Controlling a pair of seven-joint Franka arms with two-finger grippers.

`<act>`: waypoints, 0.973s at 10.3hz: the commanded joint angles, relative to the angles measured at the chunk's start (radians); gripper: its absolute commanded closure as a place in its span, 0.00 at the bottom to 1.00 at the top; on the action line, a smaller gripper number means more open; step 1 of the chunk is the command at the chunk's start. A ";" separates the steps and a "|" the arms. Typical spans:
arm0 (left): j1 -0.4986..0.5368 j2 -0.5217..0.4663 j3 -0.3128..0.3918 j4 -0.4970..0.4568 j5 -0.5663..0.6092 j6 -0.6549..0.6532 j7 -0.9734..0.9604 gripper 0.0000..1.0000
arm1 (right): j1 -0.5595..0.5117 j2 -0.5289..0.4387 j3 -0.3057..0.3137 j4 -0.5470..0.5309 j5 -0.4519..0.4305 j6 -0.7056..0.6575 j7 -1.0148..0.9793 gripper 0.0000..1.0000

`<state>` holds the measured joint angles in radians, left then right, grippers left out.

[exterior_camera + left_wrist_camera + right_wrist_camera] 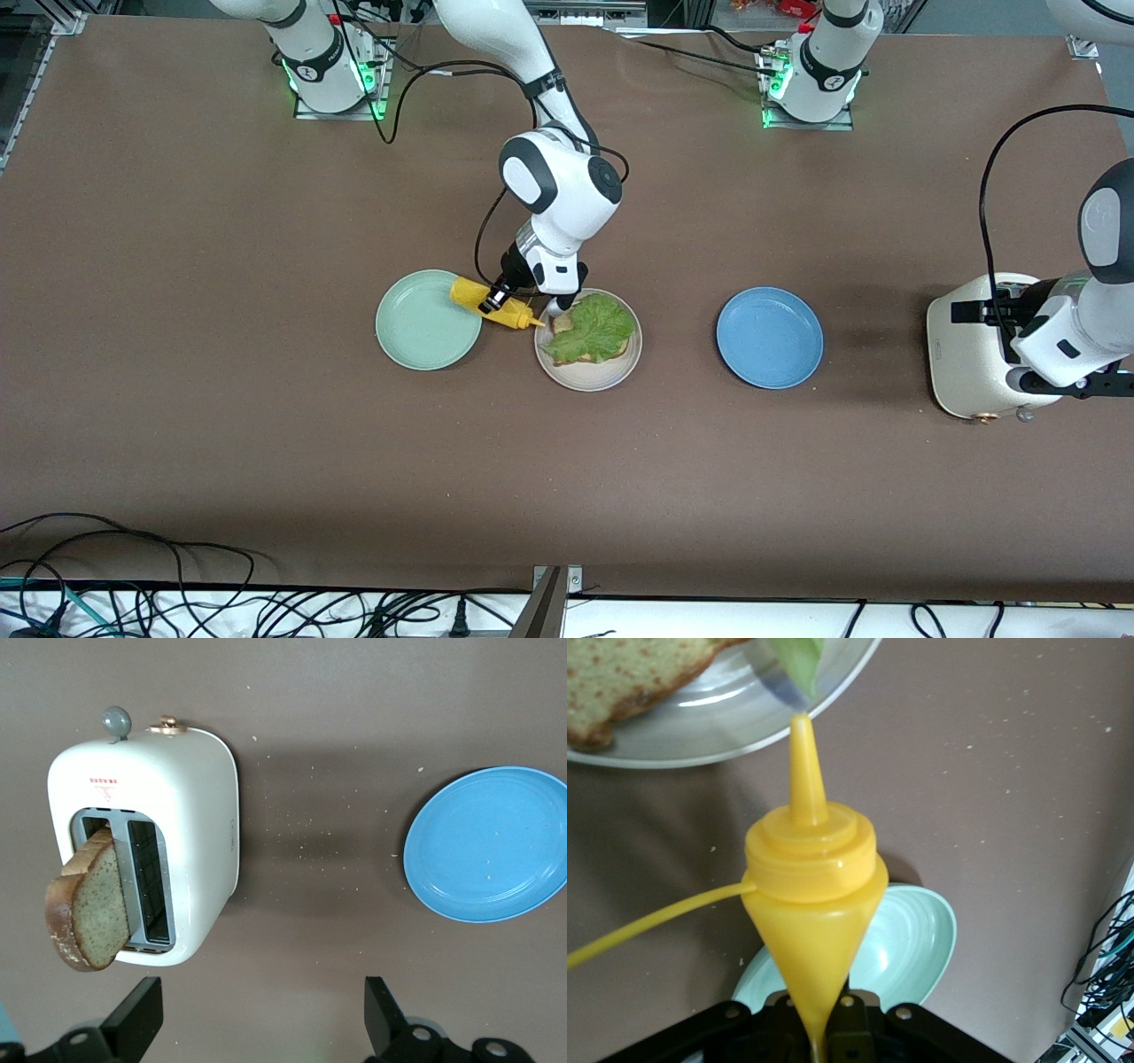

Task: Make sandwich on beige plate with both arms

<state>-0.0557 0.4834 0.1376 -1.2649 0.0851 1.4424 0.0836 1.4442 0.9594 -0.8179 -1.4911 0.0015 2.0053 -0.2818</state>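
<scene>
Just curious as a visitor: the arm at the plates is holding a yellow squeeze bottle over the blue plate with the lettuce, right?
Not quite. The right gripper does hold the yellow bottle, but the lettuce lies on bread on the beige plate, as the front view shows. The blue plate sits apart, toward the left arm's end.

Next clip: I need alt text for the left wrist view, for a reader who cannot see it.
A white toaster stands on the brown table with one slice of bread sticking up out of a slot. A blue plate sits apart from it, with crumbs scattered between. The left gripper hangs open above the table, holding nothing.
</scene>
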 commanded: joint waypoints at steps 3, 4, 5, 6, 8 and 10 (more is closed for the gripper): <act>-0.003 -0.013 -0.004 -0.014 0.038 -0.007 -0.004 0.00 | -0.062 -0.155 -0.131 0.018 0.153 -0.103 -0.285 1.00; -0.001 -0.013 -0.004 -0.014 0.038 -0.007 -0.002 0.00 | -0.085 -0.207 -0.170 0.005 0.199 -0.127 -0.407 1.00; 0.005 -0.014 -0.003 -0.016 0.039 -0.010 0.002 0.00 | -0.102 -0.262 -0.211 -0.024 0.236 -0.132 -0.522 1.00; 0.014 -0.016 0.002 -0.016 0.039 -0.013 0.008 0.00 | -0.129 -0.312 -0.246 -0.046 0.280 -0.147 -0.645 1.00; 0.046 -0.025 0.001 -0.034 0.103 -0.010 0.016 0.00 | -0.233 -0.399 -0.292 -0.078 0.398 -0.187 -0.894 1.00; 0.094 -0.028 -0.001 -0.039 0.124 0.034 0.121 0.00 | -0.361 -0.476 -0.297 -0.127 0.548 -0.229 -1.061 1.00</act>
<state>-0.0007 0.4832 0.1461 -1.2715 0.1756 1.4427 0.1279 1.1449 0.5701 -1.1296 -1.5630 0.4714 1.7983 -1.2392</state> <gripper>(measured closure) 0.000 0.943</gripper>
